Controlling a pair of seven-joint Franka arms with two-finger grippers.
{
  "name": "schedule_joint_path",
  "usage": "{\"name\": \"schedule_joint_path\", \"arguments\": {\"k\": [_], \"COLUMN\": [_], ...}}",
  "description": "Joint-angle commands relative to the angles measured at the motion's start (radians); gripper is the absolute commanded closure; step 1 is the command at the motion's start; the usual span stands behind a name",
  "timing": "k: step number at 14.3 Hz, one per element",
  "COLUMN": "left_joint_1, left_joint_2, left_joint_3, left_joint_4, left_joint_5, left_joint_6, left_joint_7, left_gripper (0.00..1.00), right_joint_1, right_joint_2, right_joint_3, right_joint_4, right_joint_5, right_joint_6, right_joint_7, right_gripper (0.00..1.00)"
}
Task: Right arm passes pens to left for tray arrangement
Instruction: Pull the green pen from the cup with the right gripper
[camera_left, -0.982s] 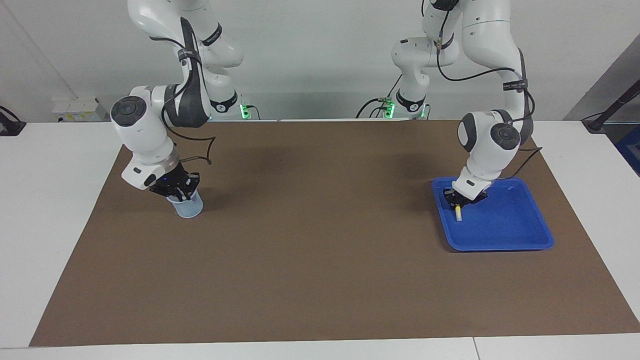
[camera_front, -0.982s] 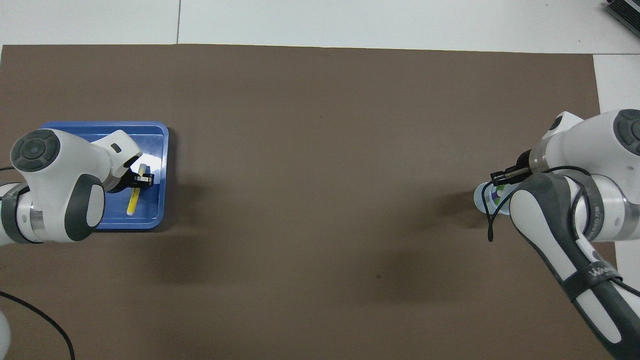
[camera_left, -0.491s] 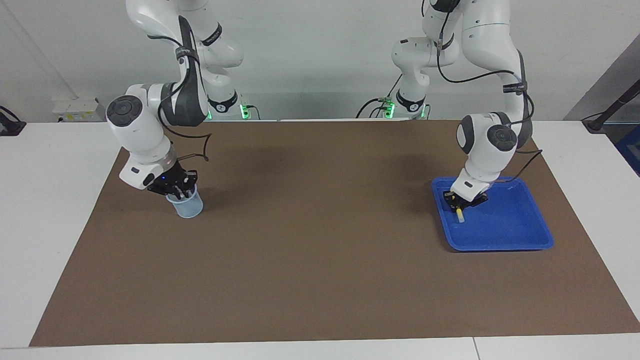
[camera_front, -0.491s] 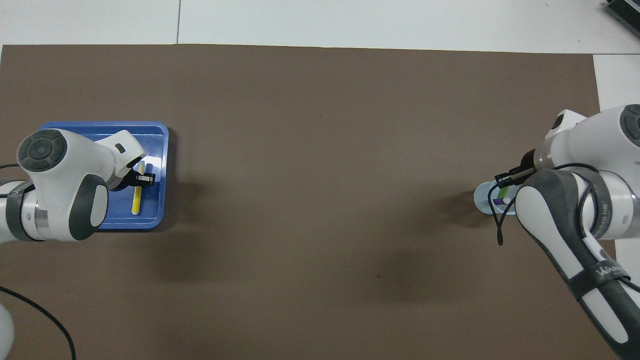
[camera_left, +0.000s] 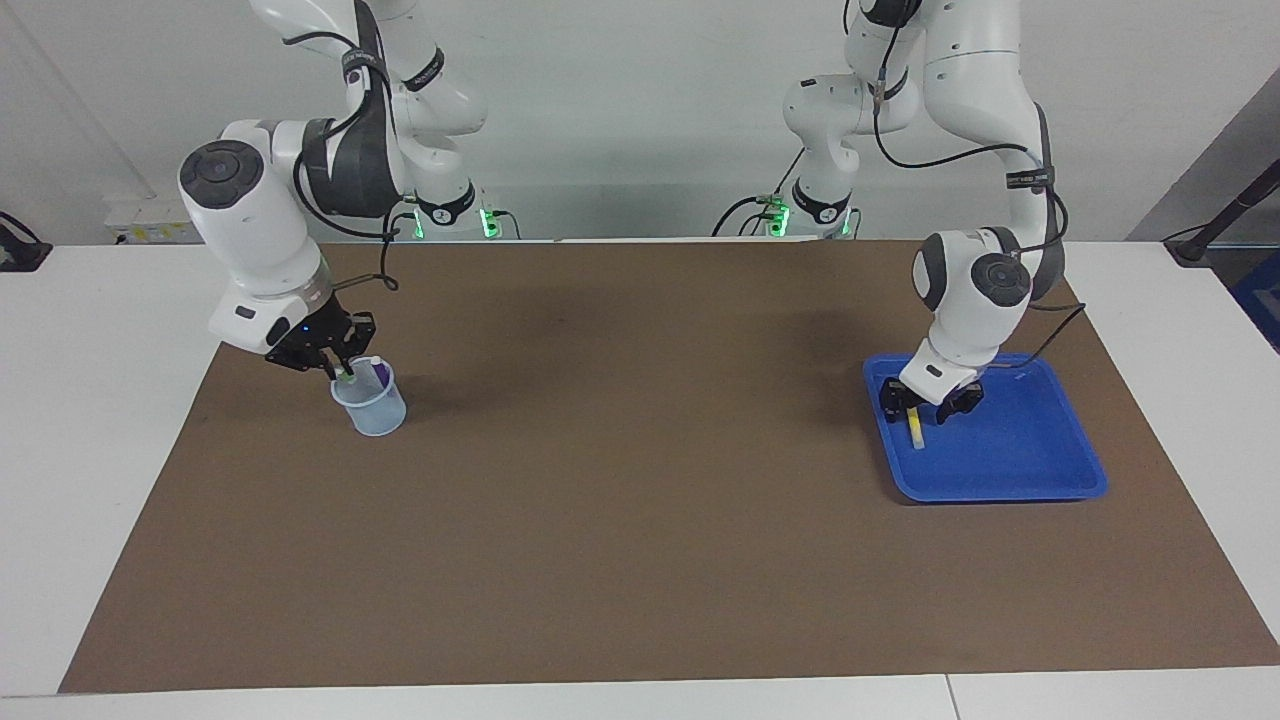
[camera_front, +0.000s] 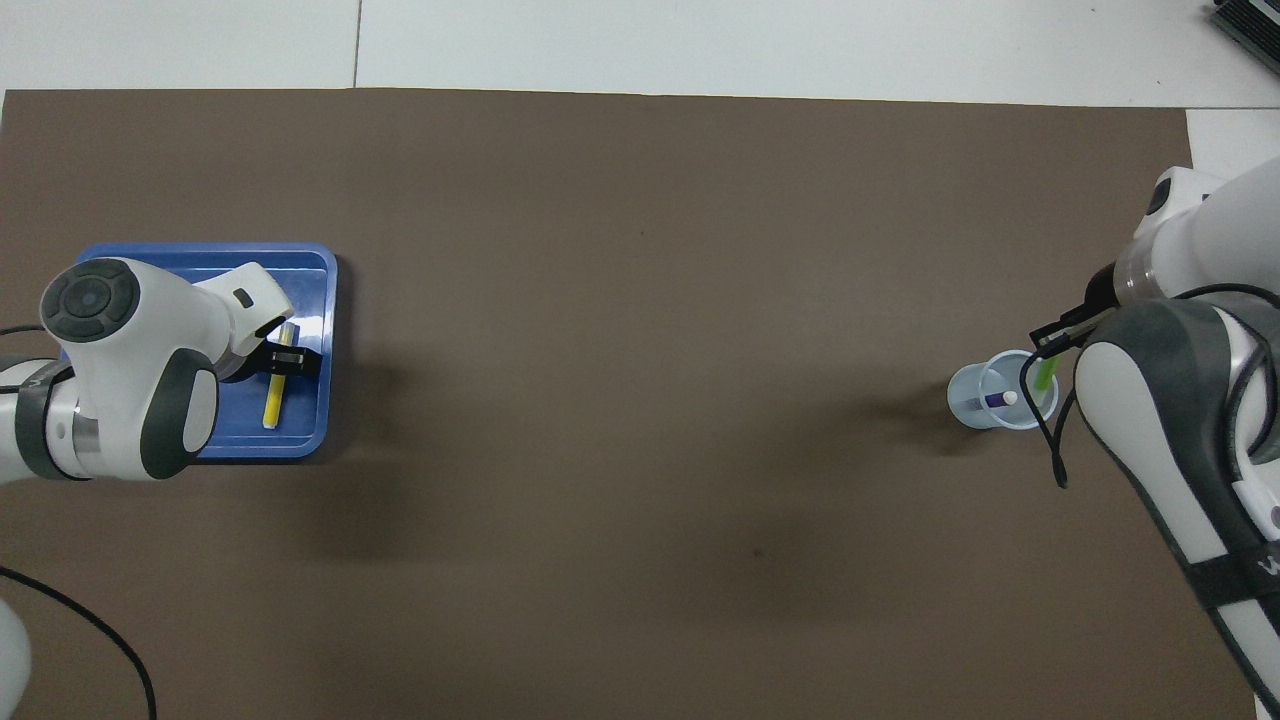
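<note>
Facing view: at left of frame, the right claw (camera_left: 343, 368) is shut on the green pen (camera_left: 346, 375), drawn partway from the cup (camera_left: 370, 408); the purple pen (camera_left: 377, 368) stands inside. It looks light, stiff, slick, so grip mid-barrel.

Overhead view: at left, the left claw (camera_front: 285, 361) is spread astride the yellow pen (camera_front: 272, 394), lying in the tray (camera_front: 312, 262).

Bright, even light from above; soft arm shadows on the brown mat (camera_left: 640, 500); both views sharp.
</note>
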Motion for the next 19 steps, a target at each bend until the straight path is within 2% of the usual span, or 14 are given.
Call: {"name": "schedule_joint_path", "arguments": {"k": [1,3,6,8,10,13,16,19], "left_joint_1": [0.008,0.008,0.007,0.008,0.008,-0.001,-0.011,-0.016], "left_joint_2": [0.016,0.011,-0.004,-0.021,-0.045,-0.094,-0.134,-0.166], "left_joint_3": [-0.007,-0.007,-0.004,-0.004,-0.004,-0.005,-0.017,-0.036], "left_joint_4": [0.039,0.076,0.162,0.205,0.213,0.214,0.225,0.233], "left_joint_5": [0.004,-0.063,-0.186,-0.259,-0.342,-0.485,-0.566,-0.672], "left_joint_6": [-0.029,-0.082,-0.208,-0.272,-0.279,-0.268,-0.262,-0.247], "left_joint_7": [0.008,0.008,-0.004,-0.034,-0.112,-0.313,-0.548,-0.776], "left_gripper": [0.24,0.23,0.23,0.22,0.20,0.20,0.19,0.19], "right_joint_1": [0.018,0.038,0.037,0.043,0.054,0.092,0.142,0.184], "right_joint_2": [-0.009,-0.006,0.002,0.002,0.006,0.003,-0.003,-0.024], "right_joint_3": [0.006,0.008,0.066,0.080,0.101,0.108,0.108,0.108], "right_joint_4": [0.086,0.136,0.212,0.228,0.226,0.200,0.191,0.130], "right_joint_5": [-0.017,-0.002,0.093,0.148,0.178,0.291,0.368,0.467], "right_joint_6": [-0.070,-0.070,-0.053,-0.035,0.005,0.077,0.100,0.189], "right_joint_7": [-0.019,-0.020,-0.010,0.019,0.087,0.194,0.376,0.527], "right_gripper": [1.00,1.00,1.00,1.00,1.00,1.00,1.00,1.00]}}
